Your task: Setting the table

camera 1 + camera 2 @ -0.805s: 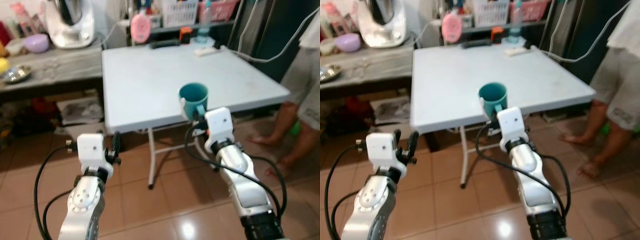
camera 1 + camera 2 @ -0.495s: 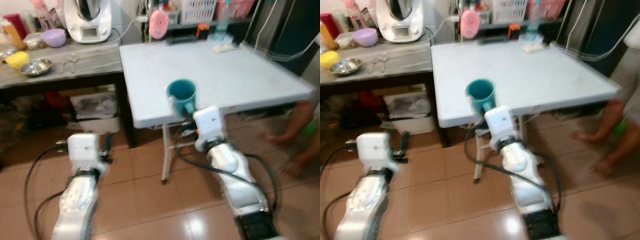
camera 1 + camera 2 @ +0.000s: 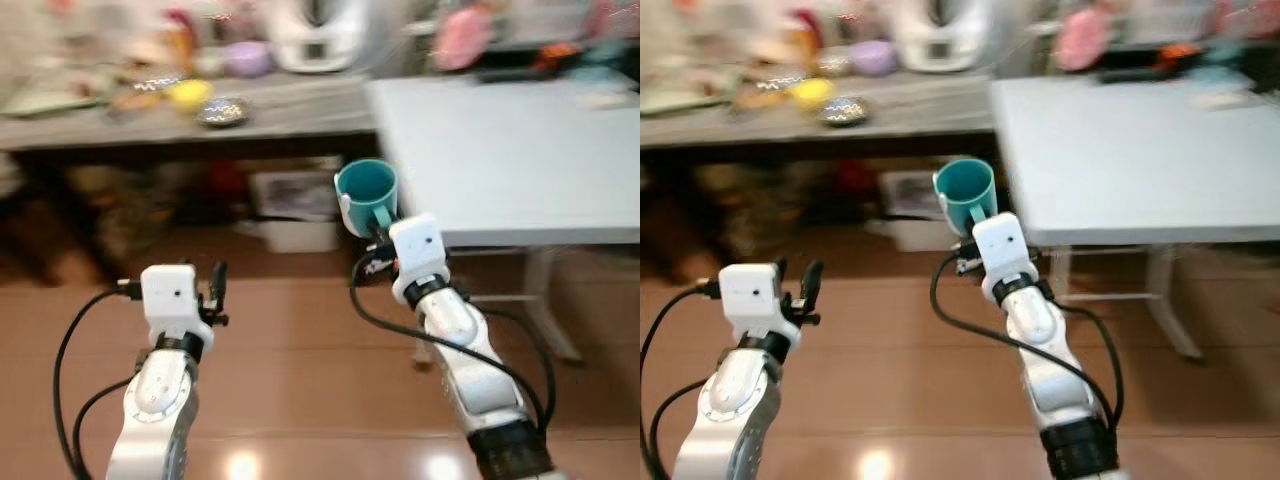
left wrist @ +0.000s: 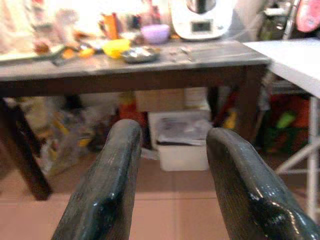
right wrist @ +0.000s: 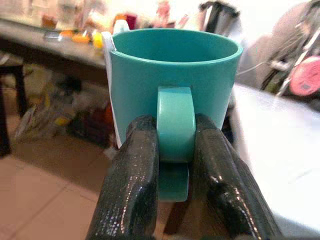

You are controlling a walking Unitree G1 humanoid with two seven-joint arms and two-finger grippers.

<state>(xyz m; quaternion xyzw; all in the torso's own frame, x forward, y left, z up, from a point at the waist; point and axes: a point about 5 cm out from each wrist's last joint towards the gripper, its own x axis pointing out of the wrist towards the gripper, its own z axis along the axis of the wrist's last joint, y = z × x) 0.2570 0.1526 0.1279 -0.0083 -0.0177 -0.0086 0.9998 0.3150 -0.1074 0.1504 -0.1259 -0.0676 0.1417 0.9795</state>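
Note:
A teal mug (image 3: 366, 193) is held upright in the air by its handle, with my right gripper (image 3: 378, 228) shut on it. In the right wrist view the two black fingers (image 5: 135, 190) pinch the mug's handle (image 5: 175, 125) from both sides. The mug hangs just off the near left corner of the white folding table (image 3: 520, 150), above the floor. My left gripper (image 3: 215, 290) is low on the left, open, with nothing between its fingers (image 4: 107, 185).
A long grey bench (image 3: 150, 125) stands at the back left, carrying a steel bowl (image 3: 222, 110), a yellow bowl (image 3: 187, 93), a purple bowl (image 3: 246, 58) and a white appliance (image 3: 320, 35). A white box (image 3: 295, 205) sits under it. Brown tiled floor lies in front.
The whole view has swung to the left, so the white table now sits at the right and the person is out of frame. The mug stays in my right gripper.

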